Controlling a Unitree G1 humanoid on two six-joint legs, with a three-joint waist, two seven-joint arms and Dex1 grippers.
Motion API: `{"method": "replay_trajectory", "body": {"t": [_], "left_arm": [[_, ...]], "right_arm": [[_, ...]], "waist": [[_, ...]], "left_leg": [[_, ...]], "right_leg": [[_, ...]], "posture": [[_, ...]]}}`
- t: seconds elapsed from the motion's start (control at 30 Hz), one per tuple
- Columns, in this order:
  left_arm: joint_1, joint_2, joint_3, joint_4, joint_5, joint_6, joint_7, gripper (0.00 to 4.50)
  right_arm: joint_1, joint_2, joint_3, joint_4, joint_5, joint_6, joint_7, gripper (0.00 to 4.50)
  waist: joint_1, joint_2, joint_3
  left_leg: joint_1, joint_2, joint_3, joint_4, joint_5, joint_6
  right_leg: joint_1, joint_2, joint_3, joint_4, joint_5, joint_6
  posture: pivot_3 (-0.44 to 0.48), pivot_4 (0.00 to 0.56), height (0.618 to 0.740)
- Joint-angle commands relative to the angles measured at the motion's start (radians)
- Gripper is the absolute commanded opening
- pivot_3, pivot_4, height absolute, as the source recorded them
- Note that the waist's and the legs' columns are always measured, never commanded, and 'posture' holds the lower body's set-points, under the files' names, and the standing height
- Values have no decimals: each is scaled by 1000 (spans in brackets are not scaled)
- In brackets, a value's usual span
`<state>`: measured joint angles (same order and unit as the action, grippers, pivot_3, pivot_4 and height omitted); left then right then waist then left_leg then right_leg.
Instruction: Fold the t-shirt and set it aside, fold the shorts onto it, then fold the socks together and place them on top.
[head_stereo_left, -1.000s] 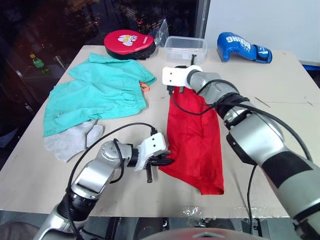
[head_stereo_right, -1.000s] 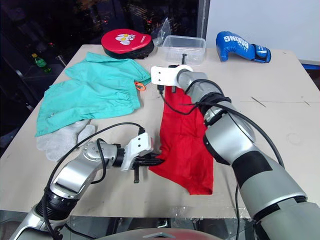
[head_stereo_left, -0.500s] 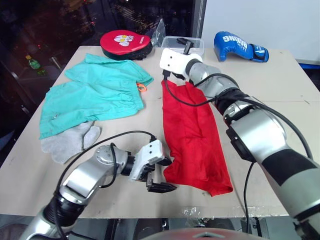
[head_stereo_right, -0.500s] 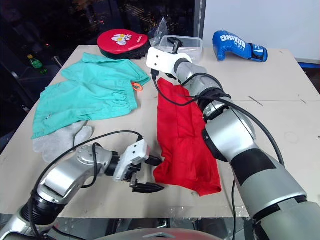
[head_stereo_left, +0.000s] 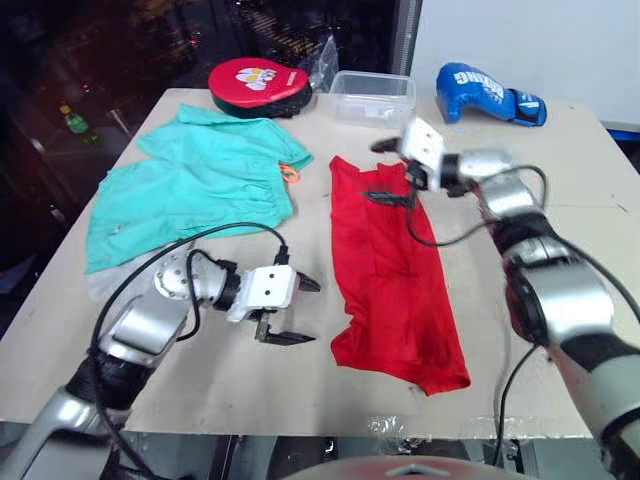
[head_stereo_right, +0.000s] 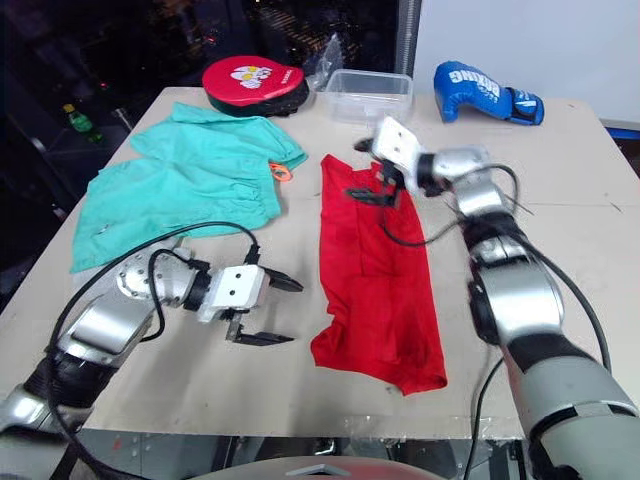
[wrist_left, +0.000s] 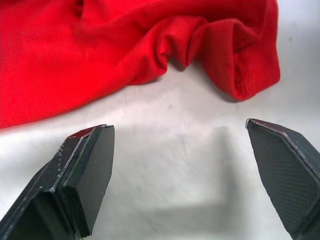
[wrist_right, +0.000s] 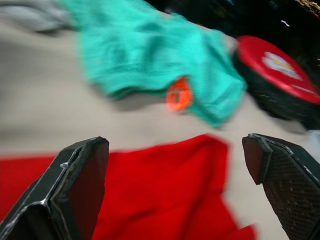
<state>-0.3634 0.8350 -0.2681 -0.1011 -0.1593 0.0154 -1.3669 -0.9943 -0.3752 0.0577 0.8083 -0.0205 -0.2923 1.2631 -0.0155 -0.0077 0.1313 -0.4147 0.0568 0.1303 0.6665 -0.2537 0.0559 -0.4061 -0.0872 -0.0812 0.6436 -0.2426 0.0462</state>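
T-shirt (head_stereo_left: 392, 270) lies folded lengthwise mid-bench (head_stereo_left: 560, 250). Left claw (head_stereo_left: 292, 311) released, just beside its near edge at 9 o'clock. Right claw (head_stereo_left: 385, 170) released, over the shirt's far end. Shorts (head_stereo_left: 195, 185) spread at 10 o'clock; socks (head_stereo_left: 105, 285) partly hidden behind the left arm.

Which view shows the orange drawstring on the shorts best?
The right wrist view: the orange drawstring sits large at the edge of the shorts. The eye views show it as a small spot beside the t-shirt.
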Motion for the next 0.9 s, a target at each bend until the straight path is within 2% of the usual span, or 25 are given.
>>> {"method": "replay_trajectory", "body": {"t": [0.03, 0.17, 0.3, 0.4, 0.57, 0.77, 0.9], "left_arm": [[-60, -32, -48, 80, 30, -178, -72, 4484], [-140, -92, -87, 194, 49, -327, -117, 4484], [-264, -158, -132, 379, 112, -526, -135, 4484], [-326, -200, -157, 487, 126, -627, -153, 4484], [-380, -255, -224, 635, 153, -796, -211, 4484], [-410, -335, -272, 687, 136, -863, -243, 4484], [-418, -333, -329, 697, 120, -890, -248, 4484]], "right_arm": [[269, -189, -5, -441, 99, 174, 147, 4500], [532, -370, -55, -729, 193, 304, 191, 4500], [734, -510, -101, -838, 233, 255, 231, 4500], [835, -562, -112, -888, 244, 208, 235, 4500], [968, -583, -72, -964, 206, 72, 216, 4500], [1031, -561, -30, -989, 181, -68, 157, 4500], [1076, -563, -25, -1004, 187, -112, 130, 4500]], "waist": [[14, 1, 0], [7, 2, 2], [1, 2, 1], [1, 1, 1], [11, 0, 1], [32, 0, 0], [36, -1, 0]], "left_leg": [[0, 0, -1, 0, 0, 1], [1, -1, 0, 2, -1, 2], [4, -1, -3, 2, -1, 2], [5, 0, -3, 3, -3, 5], [4, -1, -3, 3, -1, 3], [4, -2, -3, 5, -3, 5], [3, -2, -5, 7, -3, 6]], "right_leg": [[1, 0, -1, -1, 0, 0], [1, 0, 0, -1, 0, 0], [3, 2, 0, 0, 0, 0], [3, 2, 1, 0, 1, -1], [3, 2, 1, -1, 0, -1], [4, 2, 2, -1, 0, 0], [5, 1, 2, -2, 0, -1]], "posture": [[0, 150, 740], [0, 150, 740], [0, 150, 740], [0, 150, 740], [0, 150, 740], [0, 150, 740], [0, 150, 740]]}}
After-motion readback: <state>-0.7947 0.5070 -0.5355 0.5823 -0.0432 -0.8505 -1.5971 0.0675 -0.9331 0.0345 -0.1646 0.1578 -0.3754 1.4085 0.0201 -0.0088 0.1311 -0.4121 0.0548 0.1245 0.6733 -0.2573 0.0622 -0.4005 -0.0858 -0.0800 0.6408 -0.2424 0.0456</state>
